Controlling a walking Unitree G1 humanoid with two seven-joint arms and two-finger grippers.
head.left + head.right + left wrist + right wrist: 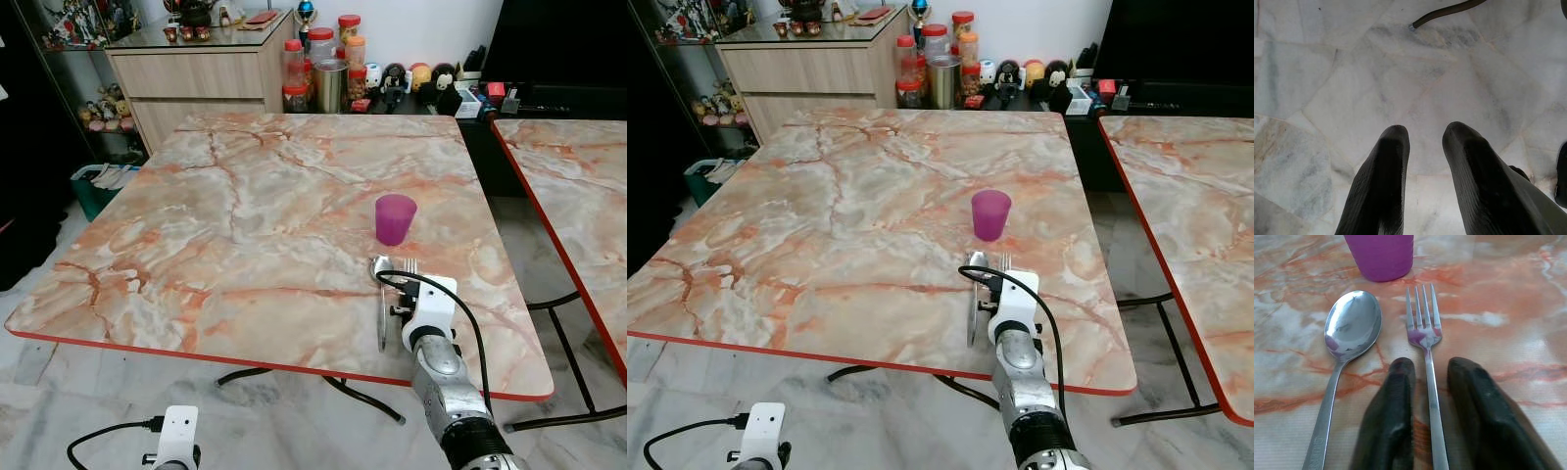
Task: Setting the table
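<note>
While the right gripper [1427, 382] rests low over the worktop [245, 225] near its front edge, toward the right corner, we record its two black fingers [1396, 401] set a narrow gap apart with the handle of the fork [1425, 328] lying between them. We cannot tell whether the pads press the handle or merely flank it; the fork lies flat on the marble.

We judge the step in hand to be the placing of the cutlery: the fork lies just beside the spoon [1349, 330], both pointing toward the purple cup [395, 217], which stands upright just beyond their tips, farther in from the front edge. If the fork is placed as intended, the next move calls for the fingers to part and lift straight up without dragging the handle; if it is to be shifted, a firmer closure comes first.

The left gripper [1422, 142] hangs idle below the worktop, fingers a small gap apart and holding nothing, over the marble floor [1327, 58].

The right wrist view gives the fork between the fingers and the cup's reflection on the tines. The head views give what it cannot: the place setting's position on the worktop, a second table [578, 186] to the right, and the jars [323, 69] beyond the far edge.
</note>
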